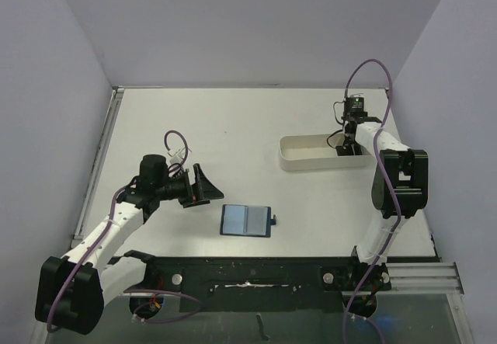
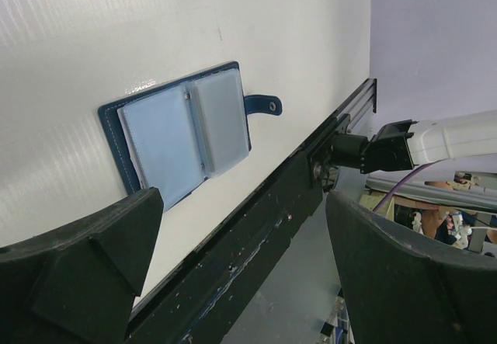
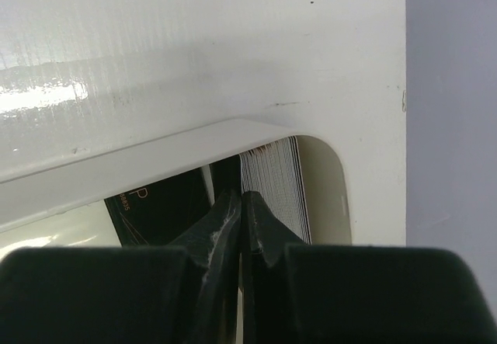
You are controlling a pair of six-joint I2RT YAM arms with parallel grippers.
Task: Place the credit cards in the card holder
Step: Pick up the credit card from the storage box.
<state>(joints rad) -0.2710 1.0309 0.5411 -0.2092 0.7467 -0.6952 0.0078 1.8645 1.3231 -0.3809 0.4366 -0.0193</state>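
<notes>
The card holder (image 1: pixel 247 220) lies open on the table, navy outside with light blue slots and its snap tab to the right; it also shows in the left wrist view (image 2: pixel 182 134). My left gripper (image 1: pixel 200 186) is open and empty, just left of the holder and above the table (image 2: pixel 245 204). My right gripper (image 1: pixel 348 146) reaches down into the right end of the white tray (image 1: pixel 311 161). Its jaws (image 3: pixel 242 196) are pressed together on what looks like a thin dark card edge. A stack of credit cards (image 3: pixel 272 185) stands on edge beside it. Another black card (image 3: pixel 155 204) lies to the left.
The long white oval tray's rim (image 3: pixel 155 158) crosses the right wrist view. A black rail (image 1: pixel 248 274) runs along the table's near edge. Grey walls enclose the table on the left, back and right.
</notes>
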